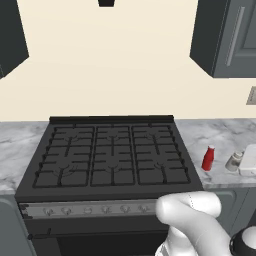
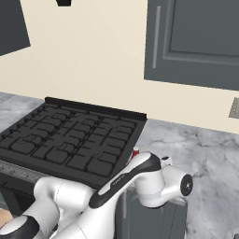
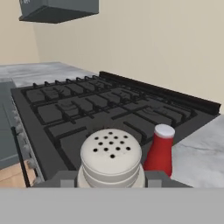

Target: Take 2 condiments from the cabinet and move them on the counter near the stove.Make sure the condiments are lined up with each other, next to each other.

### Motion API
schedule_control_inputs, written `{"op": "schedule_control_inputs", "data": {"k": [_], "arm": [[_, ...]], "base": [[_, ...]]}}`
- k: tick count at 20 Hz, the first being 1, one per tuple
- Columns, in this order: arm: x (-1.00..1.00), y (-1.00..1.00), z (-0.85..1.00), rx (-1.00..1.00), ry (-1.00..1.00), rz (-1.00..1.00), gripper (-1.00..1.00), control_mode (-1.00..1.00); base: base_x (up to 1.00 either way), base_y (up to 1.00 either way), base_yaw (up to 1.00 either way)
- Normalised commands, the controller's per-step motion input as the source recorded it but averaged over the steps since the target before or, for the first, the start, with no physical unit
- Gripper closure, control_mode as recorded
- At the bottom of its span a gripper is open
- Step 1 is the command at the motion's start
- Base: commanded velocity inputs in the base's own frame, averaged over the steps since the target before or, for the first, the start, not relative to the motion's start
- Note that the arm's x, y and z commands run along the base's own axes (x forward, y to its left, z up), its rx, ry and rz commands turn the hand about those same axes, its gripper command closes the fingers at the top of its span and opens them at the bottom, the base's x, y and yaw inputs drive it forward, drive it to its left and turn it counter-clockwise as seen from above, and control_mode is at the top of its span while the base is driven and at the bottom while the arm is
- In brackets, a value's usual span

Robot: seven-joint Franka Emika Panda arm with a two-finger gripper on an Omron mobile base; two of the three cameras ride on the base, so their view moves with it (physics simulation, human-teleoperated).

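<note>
The slim red squeeze bottle (image 1: 208, 158) with a white cap stands upright on the marble counter (image 1: 225, 135), just right of the black stove (image 1: 110, 155). A little further right is the short pale jar (image 1: 233, 161), with my gripper (image 1: 240, 161) shut on it from the right. In the hand view the jar's perforated lid (image 3: 111, 151) sits low between my gripper (image 3: 111, 181) tips, and the red bottle (image 3: 160, 151) is close behind it beside the stove (image 3: 87, 109). I cannot tell whether the jar rests on the counter. My arm hides most of the red bottle (image 2: 135, 151) in the right base view.
The dark grey cabinet (image 1: 230, 37) hangs above the right counter, with its door (image 2: 196, 42) shut and a silver handle (image 2: 157, 36). A wall outlet (image 1: 251, 95) is below it. More counter (image 1: 20, 150) lies left of the stove, under another wall cabinet (image 1: 10, 35).
</note>
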Motion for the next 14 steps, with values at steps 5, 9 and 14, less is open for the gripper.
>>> {"op": "schedule_control_inputs", "data": {"k": [5, 9, 14], "arm": [[0.02, 0.00, -0.11, 0.00, 0.01, 0.00, 1.00, -1.00], [0.05, 0.00, -0.23, 0.00, 0.05, 0.00, 1.00, -1.00], [0.06, 0.00, -0.18, 0.00, 0.05, 0.00, 1.00, -1.00]], "base": [[0.00, 0.00, 0.00], [0.00, 0.00, 0.00], [0.00, 0.00, 0.00]]}}
